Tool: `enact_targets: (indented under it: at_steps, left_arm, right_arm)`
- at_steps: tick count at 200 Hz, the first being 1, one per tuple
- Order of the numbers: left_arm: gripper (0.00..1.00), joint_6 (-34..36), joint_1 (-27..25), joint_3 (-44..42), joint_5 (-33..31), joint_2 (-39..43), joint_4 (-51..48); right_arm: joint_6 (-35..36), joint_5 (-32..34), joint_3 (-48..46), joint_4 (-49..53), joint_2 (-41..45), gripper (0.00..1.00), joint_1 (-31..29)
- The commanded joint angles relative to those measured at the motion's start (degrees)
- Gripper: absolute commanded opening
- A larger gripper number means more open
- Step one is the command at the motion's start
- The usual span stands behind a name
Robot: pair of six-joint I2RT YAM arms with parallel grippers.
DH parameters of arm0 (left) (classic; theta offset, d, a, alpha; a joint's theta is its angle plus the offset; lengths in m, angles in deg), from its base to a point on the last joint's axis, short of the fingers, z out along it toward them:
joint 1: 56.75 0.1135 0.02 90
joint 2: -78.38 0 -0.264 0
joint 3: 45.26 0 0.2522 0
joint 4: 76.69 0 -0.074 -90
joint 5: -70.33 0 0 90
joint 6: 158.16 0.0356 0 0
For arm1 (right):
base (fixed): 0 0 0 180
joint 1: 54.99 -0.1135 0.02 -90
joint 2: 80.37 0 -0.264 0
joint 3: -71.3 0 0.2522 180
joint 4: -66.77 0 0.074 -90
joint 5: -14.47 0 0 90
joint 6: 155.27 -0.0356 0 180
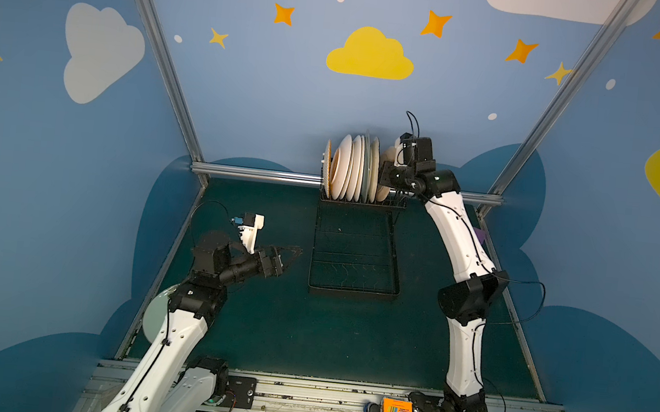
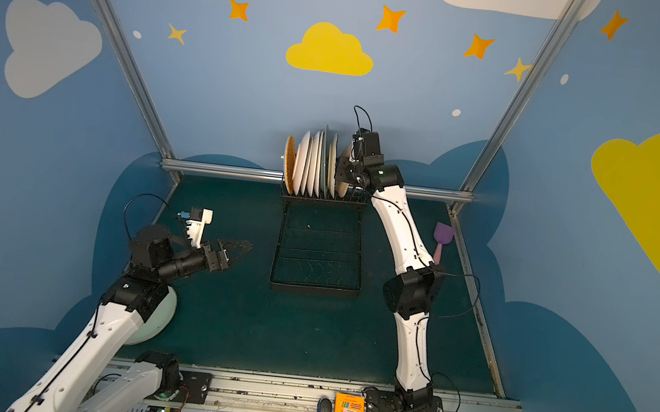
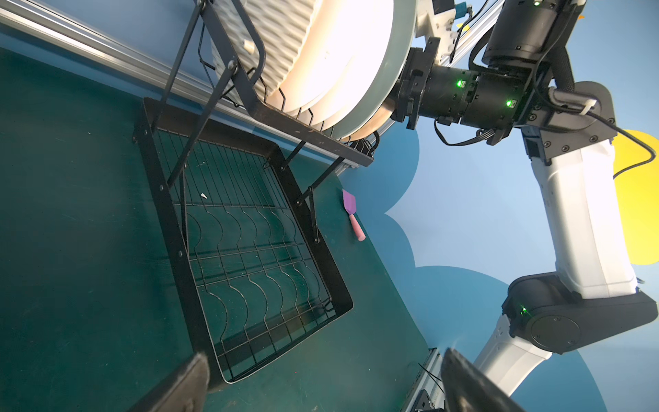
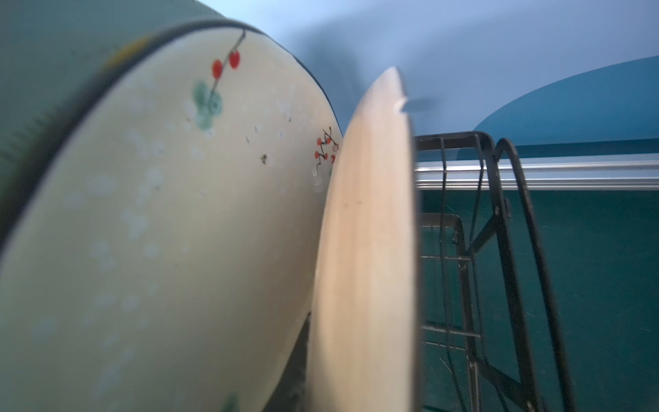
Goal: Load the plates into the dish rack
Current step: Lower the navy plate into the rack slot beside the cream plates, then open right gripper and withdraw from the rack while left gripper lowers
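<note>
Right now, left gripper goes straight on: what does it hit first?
Probably the dish rack: the left gripper points at its flat tray's side wall; height is hard to judge.

The left arm (image 1: 169,349) and right arm (image 1: 459,233) had white shells, black joints, thin black cables and green lights.

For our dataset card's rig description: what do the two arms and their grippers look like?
The left arm and right arm have white shells, black joints and thin black cables; green lights dot the right arm's joints. The left gripper has black triangular lattice fingers.
</note>
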Motion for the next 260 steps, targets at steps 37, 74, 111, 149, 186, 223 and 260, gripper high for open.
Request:
enact_targets:
  at_steps: [37, 74, 111, 149, 186, 223, 260]
  left_arm:
    - [1.0, 0.1, 0.1, 0.2, 0.7, 0.7, -0.1]
    - [1.0, 0.2, 0.1, 0.2, 0.6, 1.0, -0.2]
    - [1.0, 0.2, 0.2, 0.2, 0.4, 1.0, -0.4]
    - [1.0, 0.3, 0.1, 0.2, -0.4, 1.4, -1.0]
    - [1.0, 0.3, 0.1, 0.0, -1.5, 1.9, -2.3]
    - [1.0, 0.7, -0.7, 0.0, -5.0, 2.8, -5.1]
    - [1.0, 0.0, -2.3, 0.5, -10.8, 4.4, -9.8]
  right_arm:
    - [0.5, -0.6, 2.3, -4.7, 3.0, 0.24, -0.1]
    - [0.4, -0.4, 2.2, -4.0, 3.9, 0.25, 0.1]
    - [0.7, 0.2, 2.1, -3.2, 5.4, 0.33, 0.2]
    - [0.9, 0.2, 1.5, -2.5, 7.0, 0.36, 0.3]
    - [1.1, 0.6, -0.7, -2.5, 9.7, 0.4, 0.3]
    - [1.9, 1.1, -4.8, -3.1, 14.0, 0.5, 0.4]
    - [2.5, 0.8, -11.9, -4.8, 20.5, 0.58, 0.4]
